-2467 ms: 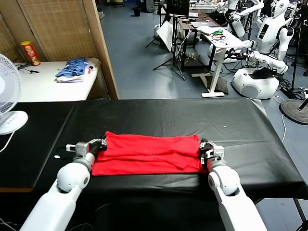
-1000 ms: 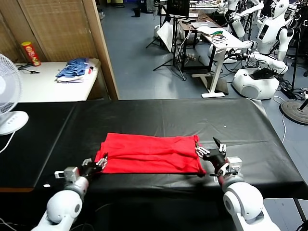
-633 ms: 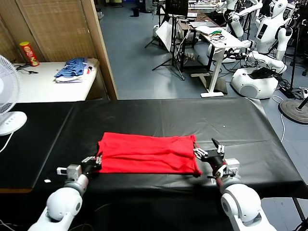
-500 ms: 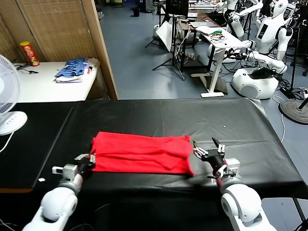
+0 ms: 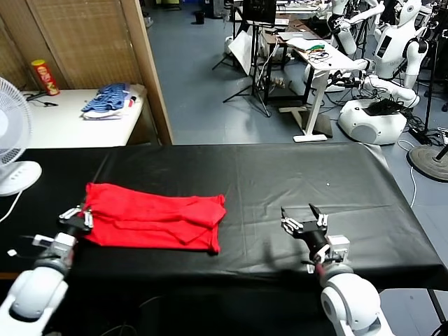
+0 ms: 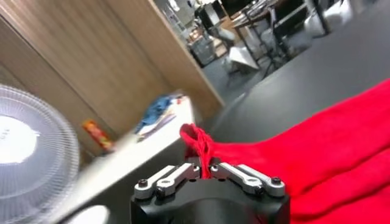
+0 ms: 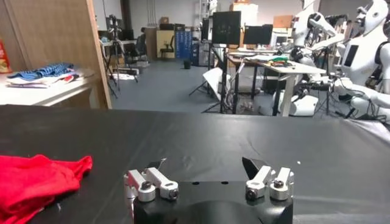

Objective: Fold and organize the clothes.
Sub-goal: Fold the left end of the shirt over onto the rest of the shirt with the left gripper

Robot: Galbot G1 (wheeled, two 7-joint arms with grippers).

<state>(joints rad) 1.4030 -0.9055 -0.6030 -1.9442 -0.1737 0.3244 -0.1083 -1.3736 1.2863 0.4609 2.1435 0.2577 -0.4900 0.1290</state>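
Note:
The red clothes (image 5: 154,217) lie folded into a band on the left half of the black table (image 5: 294,175). My left gripper (image 5: 78,215) is at the band's left end, shut on a pinched tuft of the red fabric (image 6: 196,141). Its fingers (image 6: 177,175) close tight on that tuft in the left wrist view, with the rest of the clothes (image 6: 323,146) spreading behind. My right gripper (image 5: 304,222) hovers open over bare table near the front edge, well right of the clothes (image 7: 36,179), holding nothing.
A white fan (image 5: 10,140) stands at the table's left end. A side table (image 5: 63,115) behind it carries a heap of blue garments (image 5: 106,99) and a red can (image 5: 44,77). Other robots (image 5: 381,77) and desks stand far back right.
The left gripper has closed on the clothes' left end and dragged the whole band leftward across the table. The right gripper has opened near the front edge, now far from the cloth.

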